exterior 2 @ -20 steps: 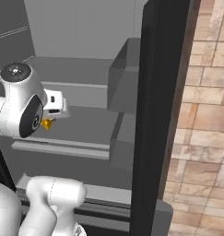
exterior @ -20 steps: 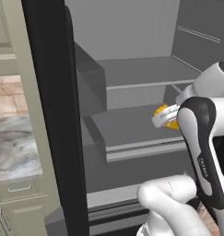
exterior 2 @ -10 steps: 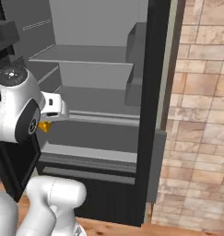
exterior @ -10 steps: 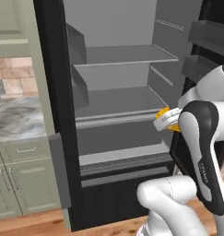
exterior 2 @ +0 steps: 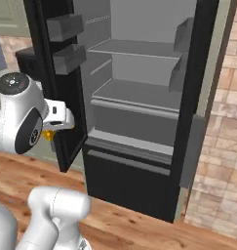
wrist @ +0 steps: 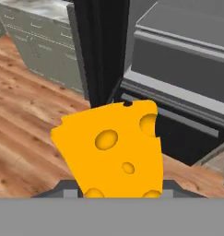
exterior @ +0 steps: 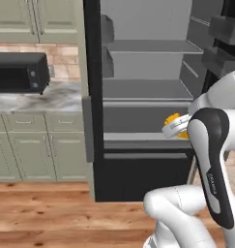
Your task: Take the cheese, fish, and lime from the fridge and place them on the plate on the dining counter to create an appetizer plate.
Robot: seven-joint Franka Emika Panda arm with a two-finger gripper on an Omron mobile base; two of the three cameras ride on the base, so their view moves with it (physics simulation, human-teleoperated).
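Yellow-orange with round holes, the small wedge of cheese (wrist: 114, 147) sits right in front of you in the hand view, and your hand (wrist: 118, 190) is pinching it low down, with the wedge standing up from between the two dark tips. In the left base view you can see a bit of that cheese (exterior: 177, 127) poking out beside the white wrist, out in front of the tall black fridge (exterior: 92, 97) and level with its lower grey drawer. In the right base view a small yellow bit of the cheese (exterior 2: 50, 134) shows under the white wrist, near the open black fridge door (exterior 2: 56, 88) with its grey door bins (exterior 2: 66, 41). Your fridge (exterior 2: 198, 97) stands open, and its grey shelves (exterior: 148, 89) look bare. To the left of the fridge there is a grey-white marble surface (exterior: 39, 99) on sage-green cabinets (exterior: 27, 150), and a black box-shaped microwave (exterior: 20, 71) rests on it. Below it all lies a brown wooden floor (exterior: 56, 213). On the right side of the fridge you can see a tan brick wall (exterior 2: 222, 122).
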